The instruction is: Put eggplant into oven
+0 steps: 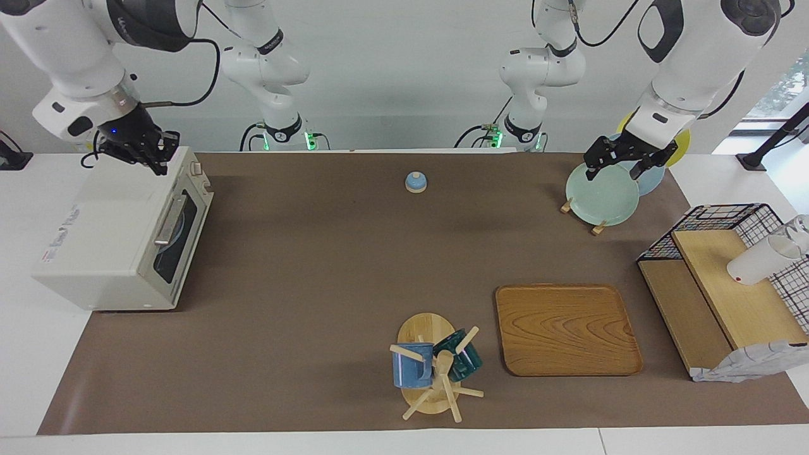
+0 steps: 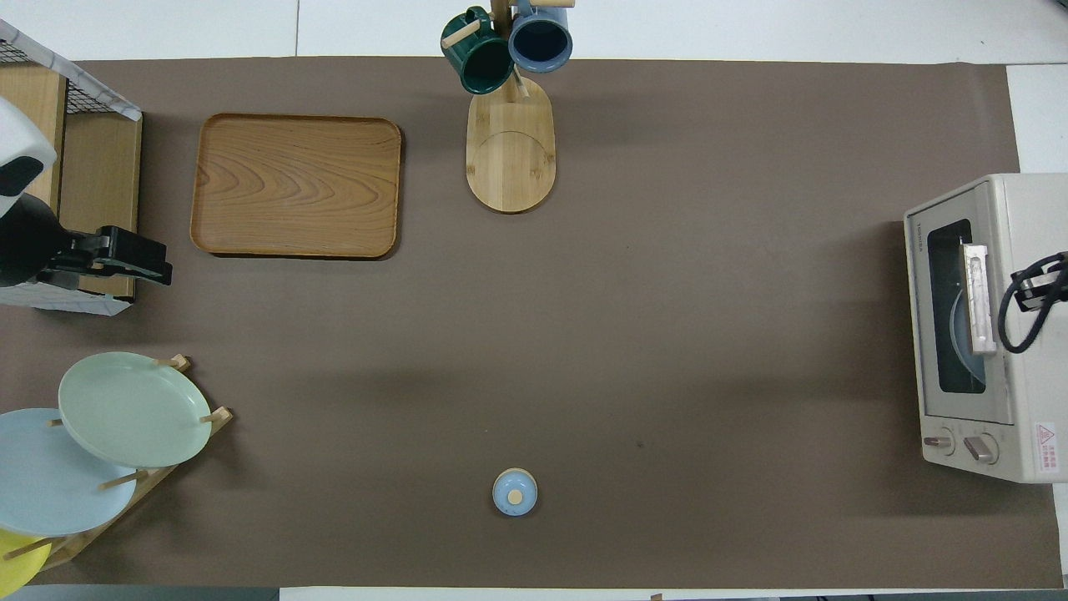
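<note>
Oven: right arm's table end, door shut. Eggplant: not visible; blue dish shows through glass. Right gripper: over oven top, empty, finger state unclear. Left gripper: spread, empty, high between tray and plate rack.

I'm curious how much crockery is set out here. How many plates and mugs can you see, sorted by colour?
Green plates: 1
Blue plates: 2, one in the rack, one inside the oven
Yellow plates: 1
Green mugs: 1
Blue mugs: 1
Total: 6
</note>
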`<state>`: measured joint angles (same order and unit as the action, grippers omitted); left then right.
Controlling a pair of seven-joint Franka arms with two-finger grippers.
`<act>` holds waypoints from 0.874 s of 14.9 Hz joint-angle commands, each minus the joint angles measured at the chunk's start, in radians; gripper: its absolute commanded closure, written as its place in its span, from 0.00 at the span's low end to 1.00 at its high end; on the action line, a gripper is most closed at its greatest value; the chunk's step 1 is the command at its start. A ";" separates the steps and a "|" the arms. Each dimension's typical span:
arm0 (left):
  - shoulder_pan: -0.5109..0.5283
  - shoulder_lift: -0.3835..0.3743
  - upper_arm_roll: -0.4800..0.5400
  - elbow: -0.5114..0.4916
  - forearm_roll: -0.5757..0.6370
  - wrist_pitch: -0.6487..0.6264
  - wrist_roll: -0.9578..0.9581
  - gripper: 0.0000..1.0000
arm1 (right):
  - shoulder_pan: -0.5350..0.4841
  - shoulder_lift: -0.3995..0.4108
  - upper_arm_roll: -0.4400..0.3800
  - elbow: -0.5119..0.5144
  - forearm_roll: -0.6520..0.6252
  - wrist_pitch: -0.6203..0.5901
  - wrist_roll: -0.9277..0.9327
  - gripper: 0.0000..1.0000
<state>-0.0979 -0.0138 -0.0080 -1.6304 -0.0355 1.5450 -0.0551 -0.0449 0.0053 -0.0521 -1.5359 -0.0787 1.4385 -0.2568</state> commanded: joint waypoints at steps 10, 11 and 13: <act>0.004 -0.021 0.002 -0.022 -0.006 0.014 -0.002 0.00 | 0.077 0.035 -0.057 0.013 0.028 -0.038 0.172 0.00; 0.004 -0.021 0.002 -0.022 -0.006 0.014 -0.002 0.00 | 0.080 0.033 -0.057 0.013 0.028 -0.043 0.174 0.00; 0.004 -0.021 0.002 -0.022 -0.006 0.014 -0.002 0.00 | 0.077 0.018 -0.057 -0.006 0.027 -0.040 0.175 0.00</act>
<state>-0.0979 -0.0138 -0.0080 -1.6304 -0.0355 1.5450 -0.0551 0.0295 0.0351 -0.1004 -1.5340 -0.0779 1.4043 -0.1005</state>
